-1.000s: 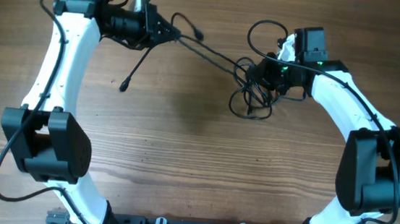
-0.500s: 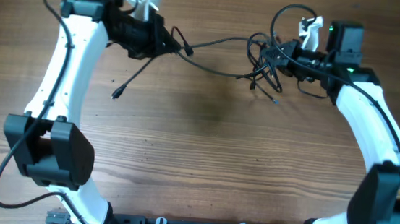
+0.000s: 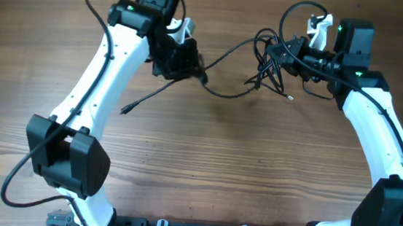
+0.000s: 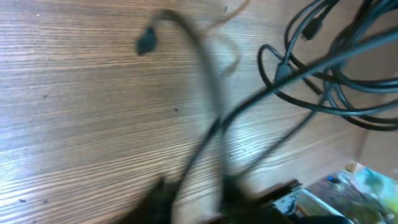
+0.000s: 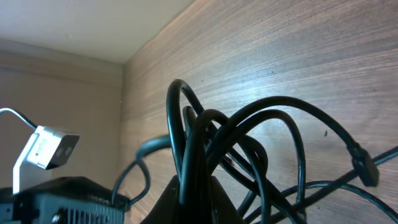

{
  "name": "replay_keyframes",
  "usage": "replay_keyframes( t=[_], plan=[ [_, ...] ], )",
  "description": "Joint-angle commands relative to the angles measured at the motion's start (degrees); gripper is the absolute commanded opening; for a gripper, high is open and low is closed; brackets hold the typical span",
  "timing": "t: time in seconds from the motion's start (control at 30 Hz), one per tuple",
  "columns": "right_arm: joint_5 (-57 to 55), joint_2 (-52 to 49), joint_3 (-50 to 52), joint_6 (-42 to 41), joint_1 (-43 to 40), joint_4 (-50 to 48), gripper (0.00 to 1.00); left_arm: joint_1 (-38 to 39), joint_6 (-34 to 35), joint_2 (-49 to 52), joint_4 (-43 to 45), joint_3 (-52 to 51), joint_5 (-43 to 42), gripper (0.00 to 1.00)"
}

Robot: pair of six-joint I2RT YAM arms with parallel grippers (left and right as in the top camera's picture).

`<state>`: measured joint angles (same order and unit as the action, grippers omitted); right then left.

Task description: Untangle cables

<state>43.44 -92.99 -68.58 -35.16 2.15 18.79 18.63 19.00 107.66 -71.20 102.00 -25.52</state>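
Thin black flexible cables [image 3: 268, 57] sit in a tangled bunch at the right claw [image 3: 278, 57] in the overhead view, and its fingers are clamped around that bunch. From there one strand sags across the brown wooden table [image 3: 204, 172] to the left claw [image 3: 194, 68], which is opening. Another strand trails down and outward from the left claw, ending in a small plug [image 3: 123, 110] on the wood.

The left wrist view is blurred. Two strands rise from between the dark fingers at the bottom edge, which are opening. One curves up to a plug ahead of the claw, and loose loops lie ahead to the right.

In the right wrist view, several loops fan upward out of the clamped fingers, with the table surface behind them. A plug end shows to the right of the claw.
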Motion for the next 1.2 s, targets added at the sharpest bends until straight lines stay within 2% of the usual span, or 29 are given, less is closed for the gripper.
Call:
replay_keyframes(
  t=[0.0,0.03,0.1,0.3,0.6,0.77,0.83,0.9,0.97,1.03,1.1,1.17],
  plan=[
    [-0.17,1.62,0.22,-0.79,-0.09,0.87,0.04,1.46,2.71,-1.9,-0.09,1.09,6.12,0.91],
    [-0.63,1.62,0.22,-0.7,-0.02,1.49,0.04,1.42,2.71,-1.9,0.04,1.09,6.16,0.96],
    [-3.28,1.62,0.22,0.68,0.72,3.45,0.04,0.15,3.02,-1.9,1.01,1.09,6.16,1.0],
    [-14.01,1.62,0.24,1.2,4.24,8.92,0.04,-5.4,7.41,-1.9,3.65,1.09,5.84,0.97],
    [-22.45,1.62,0.24,1.95,8.0,9.62,0.04,-11.89,7.26,-1.9,5.09,1.09,8.48,0.79],
    [-22.91,1.62,0.24,2.19,8.15,9.92,0.04,-13.94,7.17,-1.9,4.98,1.09,8.44,0.58],
    [-22.88,1.62,0.22,2.49,8.57,10.32,0.05,-13.75,7.17,-1.9,5.03,1.09,8.22,0.55],
    [-22.91,1.62,0.22,4.11,9.38,10.75,0.11,-13.29,7.15,-1.9,5.16,1.09,8.22,0.55],
    [-23.17,1.62,0.22,5.38,10.45,11.28,0.34,-12.68,7.15,-1.9,5.64,1.09,8.15,0.55],
    [-23.5,1.7,0.22,5.68,11.02,11.65,0.5,-12.0,7.15,-1.9,6.32,1.09,7.41,0.55],
    [-23.45,1.88,0.15,5.88,11.1,12.04,0.62,-11.21,7.13,-1.9,7.15,1.09,5.64,0.55],
    [-22.43,2.23,0.15,6.27,10.91,12.13,0.79,-10.16,7.15,-1.9,8.07,1.09,4.74,0.55]
  ],
)
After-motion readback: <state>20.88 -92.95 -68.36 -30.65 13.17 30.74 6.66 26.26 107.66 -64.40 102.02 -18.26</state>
